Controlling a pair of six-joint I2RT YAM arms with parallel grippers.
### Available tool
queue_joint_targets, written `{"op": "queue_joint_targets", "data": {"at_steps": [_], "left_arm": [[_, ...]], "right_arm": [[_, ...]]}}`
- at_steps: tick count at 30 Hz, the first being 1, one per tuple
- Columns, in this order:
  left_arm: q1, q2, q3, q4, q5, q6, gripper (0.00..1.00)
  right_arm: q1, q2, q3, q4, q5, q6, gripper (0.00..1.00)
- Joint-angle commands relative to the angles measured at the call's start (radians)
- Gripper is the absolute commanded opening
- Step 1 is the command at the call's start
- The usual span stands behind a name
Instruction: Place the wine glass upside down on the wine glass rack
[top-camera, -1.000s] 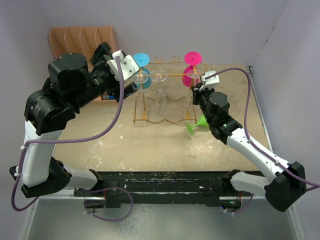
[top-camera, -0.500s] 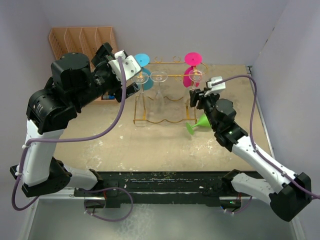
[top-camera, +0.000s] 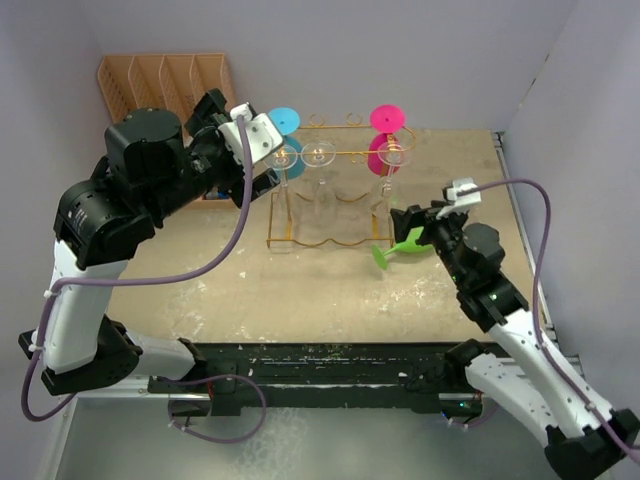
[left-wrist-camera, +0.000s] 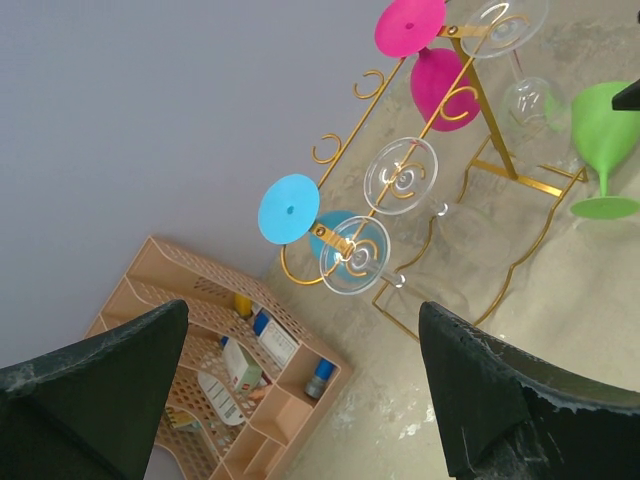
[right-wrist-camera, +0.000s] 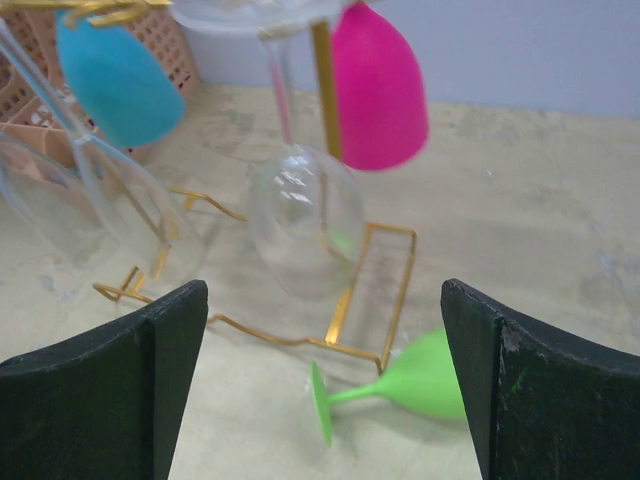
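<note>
The golden wire wine glass rack (top-camera: 300, 243) stands mid-table. Hanging upside down from its top rail are a blue glass (top-camera: 283, 120), a pink glass (top-camera: 385, 117) and three clear ones. The clear wine glass (top-camera: 391, 152) at the right end hangs bowl down (right-wrist-camera: 305, 215), free of both grippers. My right gripper (top-camera: 415, 222) is open and empty, just in front of the rack's right end. A green glass (right-wrist-camera: 420, 380) lies on its side on the table near its right finger. My left gripper (top-camera: 262, 158) is open and empty, high by the rack's left end (left-wrist-camera: 515, 182).
A peach slotted organizer (top-camera: 165, 75) with small bottles and boxes sits at the back left (left-wrist-camera: 220, 350). Walls close off the back and both sides. The left arm's bulk hangs over the table's left half.
My right gripper opened, let go of the clear glass at the rack's right end, and drew back toward the near right. The left arm barely moved.
</note>
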Motion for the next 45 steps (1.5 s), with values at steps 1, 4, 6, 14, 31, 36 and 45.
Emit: {"op": "queue_joint_targets", "data": {"at_steps": [1,4,6,14,31,36,45], "left_arm": [[-0.023,-0.043,-0.022,0.047,-0.024,-0.038,0.99],[-0.043,-0.058,-0.042,0.069,-0.054,-0.034,0.99],[-0.048,-0.061,-0.049,0.075,-0.058,-0.036,0.99],[-0.059,-0.087,-0.103,0.092,-0.007,-0.099,0.99],[-0.021,-0.076,-0.104,0.066,0.052,-0.153,0.99],[-0.008,-0.07,-0.137,0.07,0.055,-0.156,0.99],[0.056,-0.045,-0.142,0.069,0.112,-0.183,0.99]], "right_arm": [[-0.1,-0.163,-0.072,-0.059,-0.054,0.123,1.0],[-0.169,-0.204,-0.095,-0.088,-0.096,0.195,1.0],[-0.21,-0.207,-0.112,-0.073,-0.117,0.247,1.0],[-0.551,-0.097,-0.181,0.088,-0.38,0.399,0.94],[-0.653,0.344,-0.224,0.274,-0.421,0.424,0.89],[-0.656,0.438,-0.212,0.359,-0.451,0.43,0.89],[-0.706,0.631,-0.235,0.574,-0.639,0.496,0.75]]}}
